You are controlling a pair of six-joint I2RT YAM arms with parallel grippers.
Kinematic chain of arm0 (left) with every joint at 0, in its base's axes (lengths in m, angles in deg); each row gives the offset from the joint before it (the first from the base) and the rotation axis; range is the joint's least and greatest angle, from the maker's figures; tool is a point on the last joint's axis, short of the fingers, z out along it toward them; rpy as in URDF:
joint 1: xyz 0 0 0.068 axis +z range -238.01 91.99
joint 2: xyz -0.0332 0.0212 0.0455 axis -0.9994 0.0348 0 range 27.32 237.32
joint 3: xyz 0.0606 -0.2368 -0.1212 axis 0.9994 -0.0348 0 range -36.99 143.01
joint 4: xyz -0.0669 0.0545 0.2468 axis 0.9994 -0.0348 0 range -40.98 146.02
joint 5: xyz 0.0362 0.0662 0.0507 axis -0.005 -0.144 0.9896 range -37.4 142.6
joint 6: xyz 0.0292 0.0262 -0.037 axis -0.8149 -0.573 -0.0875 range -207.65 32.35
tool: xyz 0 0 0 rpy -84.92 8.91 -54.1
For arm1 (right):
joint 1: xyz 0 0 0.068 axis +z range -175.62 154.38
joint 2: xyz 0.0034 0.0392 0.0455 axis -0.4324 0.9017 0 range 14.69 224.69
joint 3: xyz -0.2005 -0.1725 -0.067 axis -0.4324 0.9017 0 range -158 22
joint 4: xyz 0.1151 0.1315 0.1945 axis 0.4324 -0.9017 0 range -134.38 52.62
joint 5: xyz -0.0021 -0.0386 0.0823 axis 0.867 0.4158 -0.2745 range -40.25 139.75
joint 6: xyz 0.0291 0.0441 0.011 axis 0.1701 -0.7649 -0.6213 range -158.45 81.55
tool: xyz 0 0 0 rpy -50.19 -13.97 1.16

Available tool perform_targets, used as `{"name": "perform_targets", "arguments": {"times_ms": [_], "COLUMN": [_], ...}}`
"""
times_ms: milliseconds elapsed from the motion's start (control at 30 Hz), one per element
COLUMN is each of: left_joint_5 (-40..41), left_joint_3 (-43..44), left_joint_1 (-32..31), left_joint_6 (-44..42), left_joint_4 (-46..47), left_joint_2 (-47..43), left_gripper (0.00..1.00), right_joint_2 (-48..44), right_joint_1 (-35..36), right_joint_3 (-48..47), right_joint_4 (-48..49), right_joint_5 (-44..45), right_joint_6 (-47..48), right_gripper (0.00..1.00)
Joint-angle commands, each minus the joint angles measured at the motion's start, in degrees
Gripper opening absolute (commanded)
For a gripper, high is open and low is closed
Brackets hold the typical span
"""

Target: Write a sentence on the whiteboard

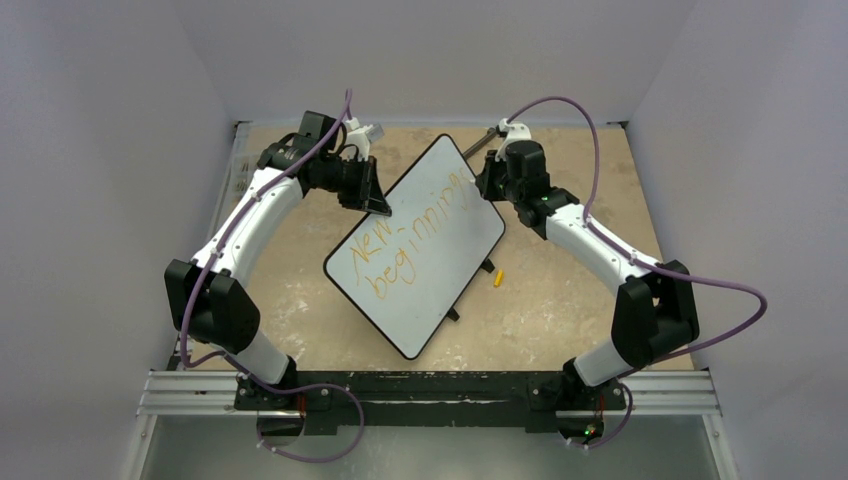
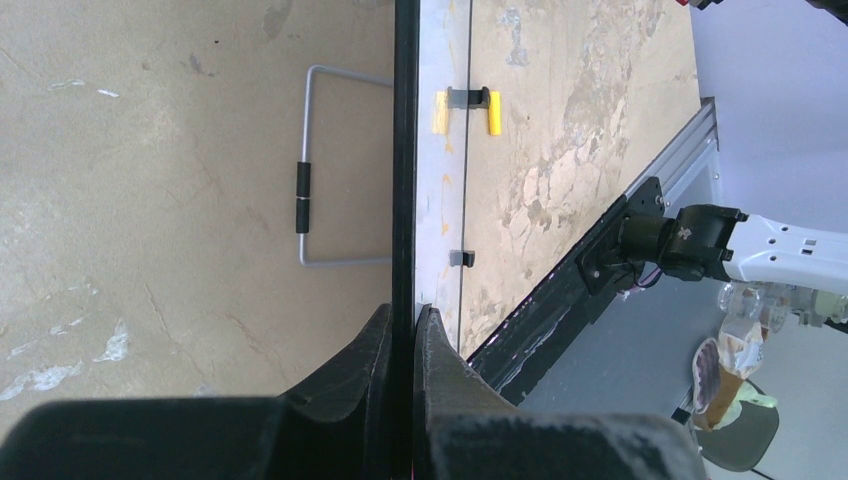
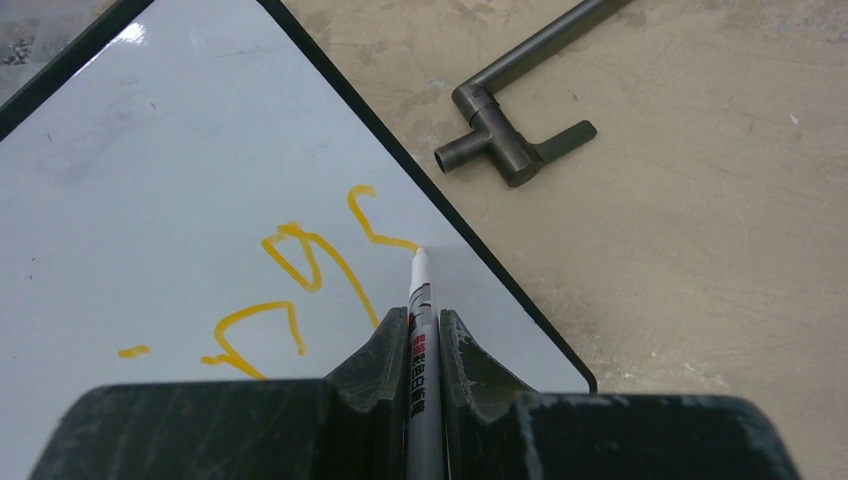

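The whiteboard (image 1: 440,215) lies slanted in mid-table, black-rimmed. Orange lettering (image 1: 405,245) on it reads "New" and "beginnings" in two slanted lines; no third line shows. My left gripper (image 1: 378,203) is shut on the board's upper-left rim; in the left wrist view the rim (image 2: 404,150) runs edge-on between the pinched fingers. My right gripper (image 1: 482,183) is shut on a white marker pen (image 3: 418,300). The pen's tip touches the board (image 3: 150,200) at the end of the last orange stroke (image 3: 375,225), near the right rim.
A yellow pen cap (image 1: 497,279) lies on the table right of the board. A dark metal T-shaped rod (image 3: 510,95) lies beyond the board's far corner. A wire stand (image 2: 320,170) shows behind the board. Black feet (image 2: 470,98) stick out from its edge.
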Motion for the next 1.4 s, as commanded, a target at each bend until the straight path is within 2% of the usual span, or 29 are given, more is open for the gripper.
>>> {"name": "perform_targets", "arguments": {"times_ms": [0, 400, 600, 1067, 1367], "left_joint_5": [5.3, 5.2, 5.4, 6.0, 6.2], "left_joint_3": [0.4, 0.3, 0.1, 0.2, 0.1], "left_joint_1": [0.5, 0.5, 0.5, 0.5, 0.5], "left_joint_6": [-3.8, -3.7, -3.8, -4.0, -4.1], "left_joint_4": [1.9, 2.1, 2.0, 1.8, 1.7], "left_joint_2": [-2.6, -2.7, -2.6, -2.8, -2.9], "left_gripper": [0.00, 0.00, 0.00, 0.00, 0.00], "right_joint_2": [-1.0, -3.5, -3.5, -12.6, -18.2], "right_joint_1": [0.1, 0.1, 0.0, 0.1, 0.1], "right_joint_3": [1.5, 1.0, -0.8, 1.4, 3.9], "right_joint_4": [-0.6, -0.1, -1.3, -5.0, -6.3], "right_joint_5": [-1.4, -6.8, -6.2, -5.0, -7.3], "right_joint_6": [0.6, 0.3, 0.4, 0.3, 0.9], "right_gripper": [0.00, 0.00, 0.00, 0.00, 0.00]}}
